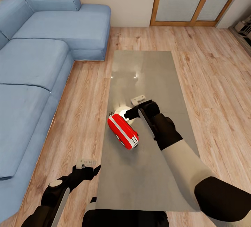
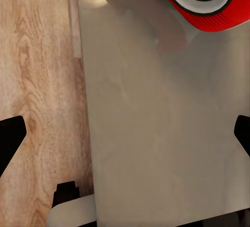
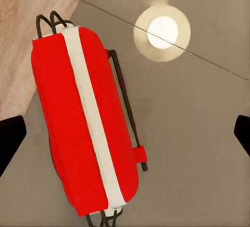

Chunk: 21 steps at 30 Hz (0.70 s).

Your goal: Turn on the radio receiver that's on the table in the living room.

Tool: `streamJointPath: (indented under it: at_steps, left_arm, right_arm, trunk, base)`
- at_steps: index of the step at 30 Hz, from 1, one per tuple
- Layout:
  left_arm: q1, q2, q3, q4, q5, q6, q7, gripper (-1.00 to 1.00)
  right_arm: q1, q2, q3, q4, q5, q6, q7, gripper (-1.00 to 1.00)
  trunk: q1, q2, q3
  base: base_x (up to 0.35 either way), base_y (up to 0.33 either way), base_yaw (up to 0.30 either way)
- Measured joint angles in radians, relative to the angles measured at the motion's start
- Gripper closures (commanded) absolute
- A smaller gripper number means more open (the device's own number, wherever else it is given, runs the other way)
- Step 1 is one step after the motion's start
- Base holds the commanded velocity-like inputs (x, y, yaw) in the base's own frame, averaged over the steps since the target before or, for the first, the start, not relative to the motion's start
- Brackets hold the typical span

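The red radio receiver (image 1: 122,131) lies on its side near the left edge of the long grey table (image 1: 146,70), its white band facing up. Seen from the right wrist, the radio (image 3: 86,128) has its thin handle alongside, on the glossy top. My right gripper (image 1: 133,106) hovers open just beyond and right of the radio, its fingertips (image 3: 10,138) spread wide and holding nothing. Low at the table's near left corner my left gripper (image 1: 90,166) is open over the floor edge. The left wrist view catches the radio's round dial face (image 2: 208,2).
A pale round glare of light shows on the table just behind the radio, under the right gripper. The blue L-shaped sofa (image 1: 35,63) runs along the left, with a strip of wood floor (image 1: 87,91) between it and the table. Wood-framed glass doors (image 1: 195,0) stand at the back.
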Motion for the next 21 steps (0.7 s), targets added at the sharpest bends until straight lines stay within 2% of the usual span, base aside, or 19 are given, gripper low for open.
streamJointPath:
  at_steps: [2, 3, 5, 7, 9, 15, 21]
  left_arm:
    - [0.000, 0.000, 0.000, 0.000, 0.000, 0.000, 0.000, -1.00]
    - [0.000, 0.000, 0.000, 0.000, 0.000, 0.000, 0.000, -1.00]
    - [0.000, 0.000, 0.000, 0.000, 0.000, 0.000, 0.000, -1.00]
    - [0.000, 0.000, 0.000, 0.000, 0.000, 0.000, 0.000, -1.00]
    - [0.000, 0.000, 0.000, 0.000, 0.000, 0.000, 0.000, -1.00]
    - [0.000, 0.000, 0.000, 0.000, 0.000, 0.000, 0.000, -1.00]
    - [0.000, 0.000, 0.000, 0.000, 0.000, 0.000, 0.000, -1.00]
  right_arm:
    - [-0.003, 0.000, 0.000, 0.009, -0.018, -0.009, 0.000, -1.00]
    - [-0.005, 0.000, 0.000, 0.014, -0.064, -0.014, 0.000, -1.00]
    - [-0.006, 0.000, 0.000, 0.017, -0.120, -0.018, 0.001, -1.00]
    - [-0.006, 0.000, 0.001, 0.019, -0.135, -0.020, 0.001, -1.00]
    - [-0.007, 0.000, 0.008, 0.020, -0.146, -0.021, 0.001, -1.00]
    - [-0.006, 0.000, 0.064, 0.023, -0.155, -0.038, 0.000, -1.00]
    - [-0.007, 0.000, 0.084, 0.049, -0.155, -0.049, -0.001, -1.00]
  trunk:
    - [0.000, 0.000, 0.000]
    - [0.000, 0.000, 0.000]
    - [0.000, 0.000, 0.000]
    - [0.000, 0.000, 0.000]
    - [0.000, 0.000, 0.000]
    - [0.000, 0.000, 0.000]
    - [0.000, 0.000, 0.000]
  base:
    - [0.000, 0.000, 0.000]
    - [0.000, 0.000, 0.000]
    - [0.000, 0.000, 0.000]
    - [0.000, 0.000, 0.000]
    - [0.000, 0.000, 0.000]
    - [0.000, 0.000, 0.000]
    - [0.000, 0.000, 0.000]
